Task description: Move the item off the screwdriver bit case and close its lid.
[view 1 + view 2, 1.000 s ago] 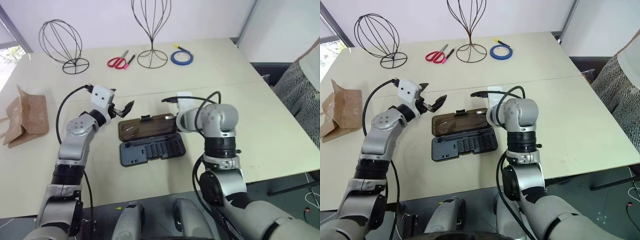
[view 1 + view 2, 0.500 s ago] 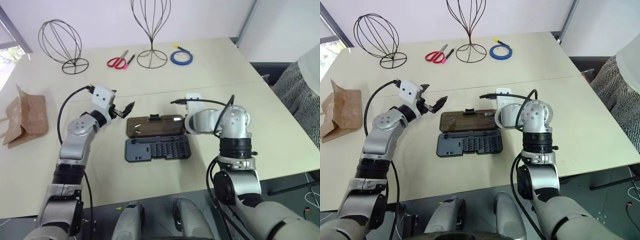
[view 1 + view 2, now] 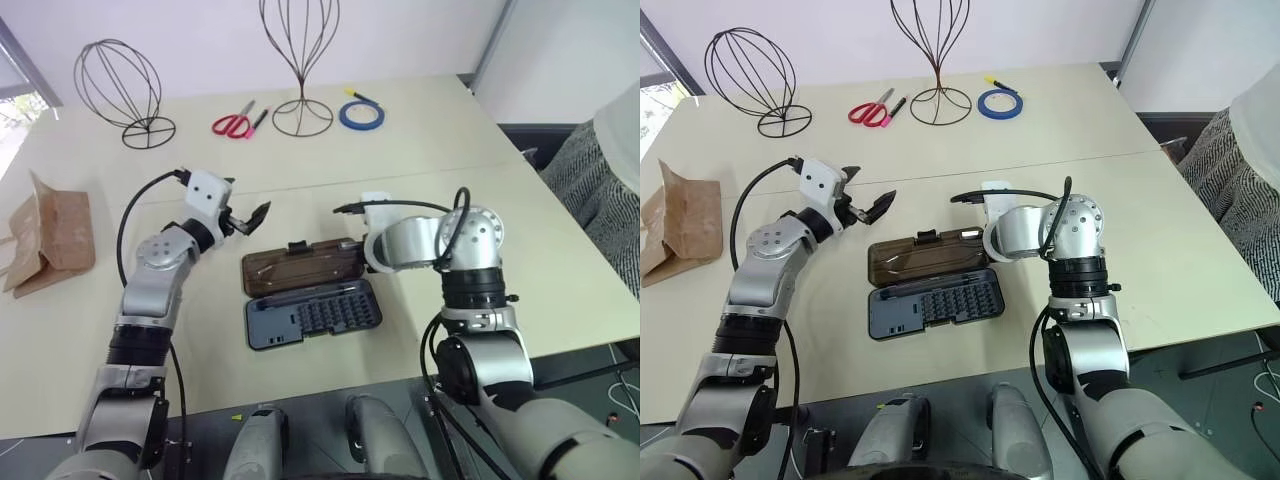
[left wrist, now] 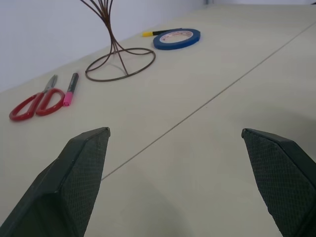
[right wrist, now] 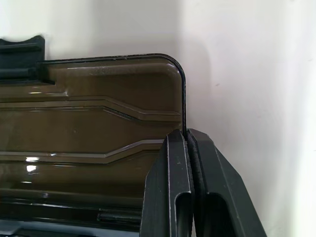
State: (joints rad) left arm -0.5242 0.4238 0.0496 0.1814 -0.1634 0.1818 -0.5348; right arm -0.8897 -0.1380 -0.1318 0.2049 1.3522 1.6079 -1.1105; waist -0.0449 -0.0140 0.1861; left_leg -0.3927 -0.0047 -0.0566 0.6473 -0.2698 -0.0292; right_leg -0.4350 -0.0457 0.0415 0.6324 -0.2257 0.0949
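- Screwdriver bit case (image 3: 932, 305) lies open near the front edge of the surface (image 3: 1160, 230), between the two arms, with its rows of bits uncovered.
- Its smoky lid (image 3: 928, 258) is folded back flat on the surface just behind the tray, latch tab at the far edge, so I judge that the closing is not done yet.
- The right pincer (image 5: 186, 143) is clenched, its two fingers pressed together with their tips at the right edge of the lid; whether they pinch this edge or only touch it, I cannot tell.
- The left pincer (image 3: 245, 217) is released, fingers wide apart, hovering above the surface near the left far corner of the lid and holding nothing.
- The paper bag (image 3: 685, 220) lies well apart at the left side of the surface, so moving the item off seems finished.
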